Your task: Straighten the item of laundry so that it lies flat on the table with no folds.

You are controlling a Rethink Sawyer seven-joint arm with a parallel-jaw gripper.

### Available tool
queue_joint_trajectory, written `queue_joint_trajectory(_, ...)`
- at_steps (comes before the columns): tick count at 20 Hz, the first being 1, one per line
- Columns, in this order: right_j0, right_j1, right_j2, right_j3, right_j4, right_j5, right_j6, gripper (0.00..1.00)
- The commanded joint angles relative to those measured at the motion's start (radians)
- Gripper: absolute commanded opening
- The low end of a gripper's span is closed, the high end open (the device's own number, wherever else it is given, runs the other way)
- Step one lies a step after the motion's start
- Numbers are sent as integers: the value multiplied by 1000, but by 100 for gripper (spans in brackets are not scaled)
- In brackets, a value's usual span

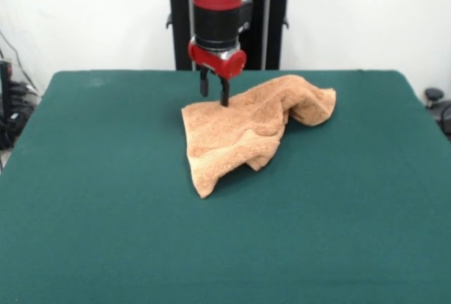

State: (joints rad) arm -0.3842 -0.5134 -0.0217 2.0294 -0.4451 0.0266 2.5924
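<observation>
The light orange-tan towel (246, 131) lies crumpled on the dark green table (106, 212), a little behind the middle. It is folded over itself, with a raised bunch at its right end and a pointed corner towards the front. The red and black arm comes down from above. My gripper (213, 92) hangs over the towel's far left corner. Its two black fingers stand apart with nothing between them. The right fingertip (225, 99) touches or almost touches the towel's edge.
The robot's black pedestal (271, 29) stands behind the table's far edge. Dark cables and gear (10, 99) sit off the table's left side, and a black object (435, 99) off its right side.
</observation>
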Motion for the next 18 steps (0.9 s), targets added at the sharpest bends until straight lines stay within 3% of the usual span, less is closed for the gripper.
queue_joint_trajectory(1,40,165,-6,-144,-48,-103,14,100)
queue_joint_trajectory(18,-8,256,-35,-220,-101,-118,-19,100)
